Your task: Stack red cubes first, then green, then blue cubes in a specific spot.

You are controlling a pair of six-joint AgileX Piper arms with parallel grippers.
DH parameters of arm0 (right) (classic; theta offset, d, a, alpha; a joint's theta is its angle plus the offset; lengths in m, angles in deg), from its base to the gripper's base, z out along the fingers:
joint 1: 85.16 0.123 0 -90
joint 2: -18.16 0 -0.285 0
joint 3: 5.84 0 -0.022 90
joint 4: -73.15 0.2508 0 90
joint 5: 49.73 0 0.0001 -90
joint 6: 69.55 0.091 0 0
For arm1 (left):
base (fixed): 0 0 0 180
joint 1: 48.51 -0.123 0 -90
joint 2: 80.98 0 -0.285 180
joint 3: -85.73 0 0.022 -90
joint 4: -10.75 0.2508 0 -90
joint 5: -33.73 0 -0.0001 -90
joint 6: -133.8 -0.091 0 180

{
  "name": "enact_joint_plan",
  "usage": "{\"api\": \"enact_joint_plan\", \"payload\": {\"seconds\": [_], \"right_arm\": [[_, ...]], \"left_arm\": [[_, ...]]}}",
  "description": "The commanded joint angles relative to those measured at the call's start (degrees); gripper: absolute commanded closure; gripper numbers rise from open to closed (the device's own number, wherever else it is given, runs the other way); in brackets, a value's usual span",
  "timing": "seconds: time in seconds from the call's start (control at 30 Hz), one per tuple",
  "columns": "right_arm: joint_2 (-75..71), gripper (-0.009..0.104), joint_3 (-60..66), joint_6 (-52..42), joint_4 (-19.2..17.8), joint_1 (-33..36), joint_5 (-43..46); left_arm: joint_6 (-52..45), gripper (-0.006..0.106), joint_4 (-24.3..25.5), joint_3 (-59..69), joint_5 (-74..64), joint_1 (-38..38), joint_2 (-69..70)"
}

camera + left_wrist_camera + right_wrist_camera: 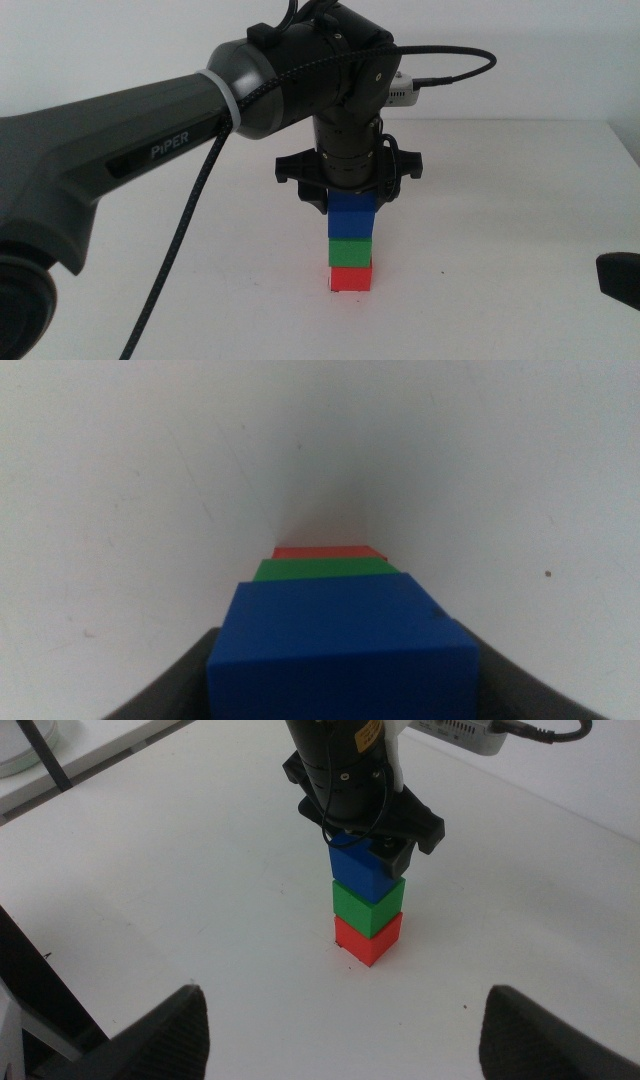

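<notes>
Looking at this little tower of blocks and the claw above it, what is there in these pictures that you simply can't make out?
- The red cube and green cube: left wrist view shows only slivers behind the blue one.
- The right claw: all but the fingertips cut off by the right wrist picture's bottom edge; only a dark corner shows in the middle view.

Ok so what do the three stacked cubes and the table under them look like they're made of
Red cube, green cube and blue cube: solid colour, matte faces with no glare, crisp edges; painted wood or plastic, I can't tell which. Table: smooth matte white, likely laminate, with faint scuffs and specks. The left gripper has its fingers around the blue cube; the right gripper waits open nearby.
</notes>
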Motion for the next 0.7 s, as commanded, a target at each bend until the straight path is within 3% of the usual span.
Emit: {"api": "enact_joint_plan", "payload": {"seconds": [0.0,0.47,0.67], "right_arm": [[-0.3,0.002,0.1,-0.6,-0.4,-0.3,0.3],[-0.3,0.002,0.1,-0.6,-0.4,-0.3,0.3],[-0.3,0.002,0.1,-0.6,-0.4,-0.3,0.3]], "left_arm": [[-0.7,0.036,0.0,-0.6,0.3,-0.1,0.4],[-1.3,0.009,-0.2,-0.8,-0.4,-0.8,0.9],[-2.9,0.008,-0.4,-0.8,-1.2,-1.3,3.4]]}}
